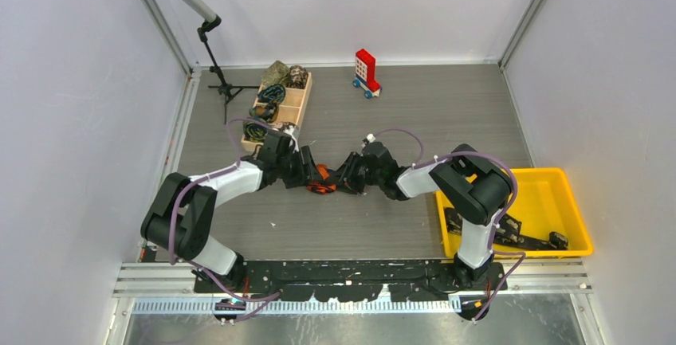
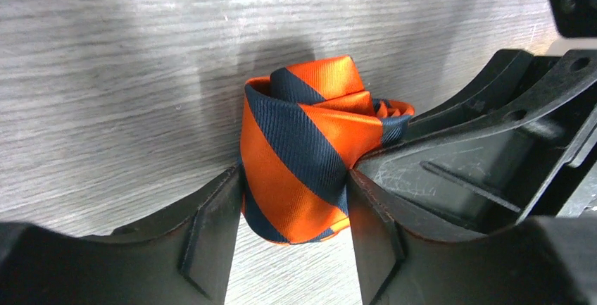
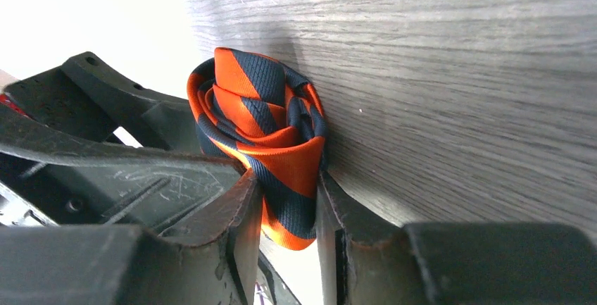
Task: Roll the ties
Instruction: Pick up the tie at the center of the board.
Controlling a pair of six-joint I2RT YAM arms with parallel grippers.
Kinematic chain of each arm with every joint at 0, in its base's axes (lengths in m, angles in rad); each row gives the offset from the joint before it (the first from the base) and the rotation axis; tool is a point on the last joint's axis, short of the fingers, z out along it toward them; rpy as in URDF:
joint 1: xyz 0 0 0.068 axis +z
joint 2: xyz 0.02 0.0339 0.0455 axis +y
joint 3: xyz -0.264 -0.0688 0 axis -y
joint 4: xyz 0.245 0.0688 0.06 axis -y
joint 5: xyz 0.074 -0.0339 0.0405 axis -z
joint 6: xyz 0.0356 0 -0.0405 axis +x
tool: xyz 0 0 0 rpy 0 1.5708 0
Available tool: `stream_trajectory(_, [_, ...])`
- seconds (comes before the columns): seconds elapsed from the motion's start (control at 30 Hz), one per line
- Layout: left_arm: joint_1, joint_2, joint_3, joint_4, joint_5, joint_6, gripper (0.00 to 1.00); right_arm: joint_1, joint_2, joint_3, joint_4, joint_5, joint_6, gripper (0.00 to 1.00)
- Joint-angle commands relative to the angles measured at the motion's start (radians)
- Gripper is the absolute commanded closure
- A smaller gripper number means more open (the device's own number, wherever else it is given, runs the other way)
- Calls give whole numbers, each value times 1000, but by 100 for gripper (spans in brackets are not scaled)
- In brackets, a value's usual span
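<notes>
Two grippers close on one rolled tie [image 2: 303, 143], striped orange and navy. Your left gripper [image 2: 296, 192] has the roll between its fingers [image 2: 211, 234], both pads pressed flat against the fabric, and the coil's upper turns stand beyond the fingertips. Your right gripper [image 3: 290, 199] clamps the same roll from the opposite side. Its fingers [image 3: 239, 213] squeeze the lower part, and the spiral bulges out past the tips. Behind the roll lies the grey table [image 2: 105, 72], just beyond both sets of fingertips.
</notes>
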Motion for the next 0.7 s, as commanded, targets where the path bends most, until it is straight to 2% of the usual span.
stream_trajectory(0.0, [-7, -38, -33, 19, 38, 3, 41, -1, 6, -8, -16, 92, -38, 99])
stream_trajectory(0.33, [-7, -147, -17, -49, 0, 29, 29, -2, -84, 14, -96, 74, -68, 100])
stream_trajectory(0.67, [-7, -276, 42, -213, -116, 64, 27, -2, -142, 60, -146, 61, -72, 100])
